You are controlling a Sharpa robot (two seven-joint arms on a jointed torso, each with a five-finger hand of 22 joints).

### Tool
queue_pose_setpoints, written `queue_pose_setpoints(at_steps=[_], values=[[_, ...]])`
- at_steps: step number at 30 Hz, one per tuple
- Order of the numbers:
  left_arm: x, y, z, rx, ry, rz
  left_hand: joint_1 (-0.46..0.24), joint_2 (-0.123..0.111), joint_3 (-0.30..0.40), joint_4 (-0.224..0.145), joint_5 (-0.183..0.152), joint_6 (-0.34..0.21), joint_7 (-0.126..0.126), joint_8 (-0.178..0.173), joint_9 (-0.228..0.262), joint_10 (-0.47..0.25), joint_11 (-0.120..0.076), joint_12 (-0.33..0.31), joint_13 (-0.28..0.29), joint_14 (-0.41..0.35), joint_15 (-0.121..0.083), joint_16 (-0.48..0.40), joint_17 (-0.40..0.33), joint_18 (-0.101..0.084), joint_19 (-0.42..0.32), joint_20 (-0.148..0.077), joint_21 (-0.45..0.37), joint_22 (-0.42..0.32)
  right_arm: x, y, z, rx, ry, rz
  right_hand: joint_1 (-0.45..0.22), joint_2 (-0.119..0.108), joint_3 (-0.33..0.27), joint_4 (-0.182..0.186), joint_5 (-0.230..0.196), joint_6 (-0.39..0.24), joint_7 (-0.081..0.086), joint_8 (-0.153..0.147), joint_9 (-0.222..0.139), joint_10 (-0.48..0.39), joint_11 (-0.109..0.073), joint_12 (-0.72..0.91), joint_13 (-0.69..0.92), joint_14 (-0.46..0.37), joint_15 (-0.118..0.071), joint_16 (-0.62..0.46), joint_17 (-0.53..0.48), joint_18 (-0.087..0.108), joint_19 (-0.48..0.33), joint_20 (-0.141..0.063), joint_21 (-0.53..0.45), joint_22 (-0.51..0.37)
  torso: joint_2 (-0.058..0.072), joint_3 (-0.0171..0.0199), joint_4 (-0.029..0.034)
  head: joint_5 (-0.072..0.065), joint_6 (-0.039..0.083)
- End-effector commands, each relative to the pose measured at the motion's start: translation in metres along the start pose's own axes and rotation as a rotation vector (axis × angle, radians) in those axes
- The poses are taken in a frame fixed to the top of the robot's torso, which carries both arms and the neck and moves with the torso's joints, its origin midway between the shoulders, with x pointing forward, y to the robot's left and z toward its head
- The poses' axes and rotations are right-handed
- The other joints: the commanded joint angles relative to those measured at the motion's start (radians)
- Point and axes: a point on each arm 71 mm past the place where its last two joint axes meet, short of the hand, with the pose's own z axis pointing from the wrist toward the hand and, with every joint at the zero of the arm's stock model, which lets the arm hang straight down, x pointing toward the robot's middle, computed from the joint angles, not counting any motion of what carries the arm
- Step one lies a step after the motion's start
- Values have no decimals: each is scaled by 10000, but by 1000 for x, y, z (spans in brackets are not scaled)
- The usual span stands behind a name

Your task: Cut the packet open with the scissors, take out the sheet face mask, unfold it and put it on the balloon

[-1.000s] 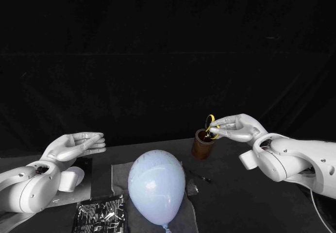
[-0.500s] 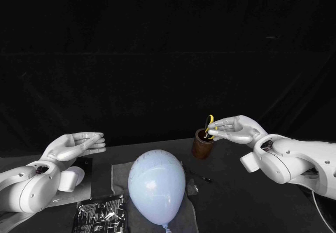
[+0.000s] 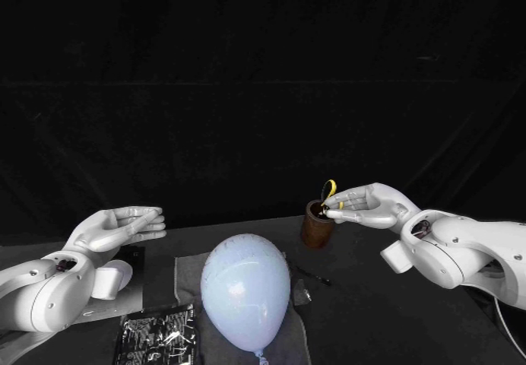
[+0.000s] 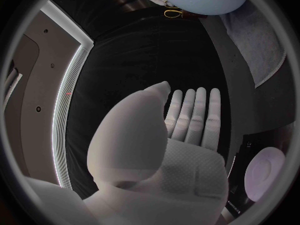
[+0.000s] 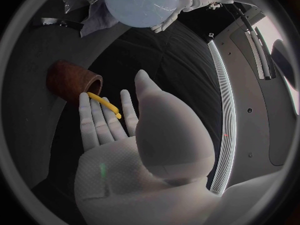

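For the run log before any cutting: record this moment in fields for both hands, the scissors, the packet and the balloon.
left hand: silver left hand raised over the black table, fingers out, holding nothing
right hand: silver right hand opens at the scissors' handle
scissors: yellow-handled scissors standing in a brown cylindrical cup
packet: shiny dark foil packet lying flat, untouched
balloon: pale blue oval balloon on a grey cloth, no mask on it

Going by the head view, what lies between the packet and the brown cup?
The balloon. In the head view it lies lengthwise across the stretch between the packet and the cup.
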Motion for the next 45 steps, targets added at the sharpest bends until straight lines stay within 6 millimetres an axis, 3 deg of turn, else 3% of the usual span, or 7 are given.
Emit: queue_pose_setpoints(at_steps=[1, 10, 29, 35, 38, 42, 45], values=[[3, -1, 0, 69, 204, -117, 17, -74, 55, 15, 14, 37, 481, -64, -16, 66, 35, -29, -10, 58, -10, -66, 5, 193, 27, -1, 41, -13, 7, 0, -2, 55, 1061, -916, 49, 150, -223, 25, 9, -57, -5, -29, 41, -211, 17, 177, 30, -182, 27, 162, 55, -133, -26, -6, -79, -82, -6, -1, -4, 6, 14], [3, 0, 1, 55, 228, -127, 29, -77, 73, 10, 14, 45, 480, -68, -19, 75, 34, -41, -9, 63, -11, -73, 5, 192, 26, -1, 41, -15, 6, 13, -9, -555, 1437, -2409, 339, 503, -866, 36, 16, 52, 76, 16, 156, -383, -10, 1094, 156, -386, -3, 863, 186, -124, 175, -26, -158, -270, -10, 5, -1, -4, 25], [5, 2, 1, 25, 275, -149, 29, -77, 73, 10, 14, 45, 480, -68, -19, 75, 34, -41, -9, 63, -11, -73, 5, 192, 26, -1, 41, -15, -1, 26, -16, -1057, 1596, -5023, 507, 608, -1659, 207, 15, -120, -85, -121, 199, -998, 16, 1714, 106, -643, 8, 1387, 163, -132, 363, -38, -189, -422, 2, -5, 2, -17, 62], [5, 2, 1, 24, 267, -146, 29, -77, 73, 10, 14, 45, 480, -68, -19, 75, 34, -41, -9, 63, -11, -73, 5, 192, 26, -1, 41, -15, -1, 24, -17, -718, 1831, -5358, 677, 766, -1830, 312, 24, -41, -6, -107, 242, -743, -44, 2270, 181, -438, -66, 1752, 179, -79, 582, -71, -102, -440, -2, -7, 7, -20, 59], [4, 2, 1, 24, 261, -145, 29, -77, 73, 10, 14, 45, 480, -68, -19, 75, 34, -41, -9, 63, -11, -73, 5, 192, 26, -1, 41, -15, -2, 24, -18, -694, 1812, -5395, 827, 944, -2083, 304, 23, 37, 97, -105, 270, 156, -335, 3097, 332, 335, -348, 2336, 253, 115, 1083, -162, 192, -357, -4, -7, 10, -29, 54], [4, 2, 1, 32, 254, -143, 29, -77, 73, 10, 14, 45, 480, -68, -19, 75, 34, -41, -9, 63, -11, -73, 5, 192, 26, -1, 41, -15, -6, 26, -20, -787, 1590, -5267, 1062, 1258, -2521, 140, 113, 151, 419, -130, 264, 2162, -1183, 4214, 430, 2575, -1186, 3467, 500, 684, 2251, -360, 906, -77, -3, -6, 2, -19, 44], [3, 2, 1, 58, 261, -146, 63, -87, 139, -1, 12, 86, 453, -76, -31, 130, 19, -83, -6, 90, -19, -101, 7, 192, 30, -1, 44, -22, -8, 28, -21, -901, 1422, -5113, 1357, 1607, -2933, 79, 97, 269, 601, -141, 240, 3227, -1592, 3775, 84, 3645, -1573, 3281, 469, 746, 2853, -628, 1274, 93, -12, -8, 2, -25, 40]])
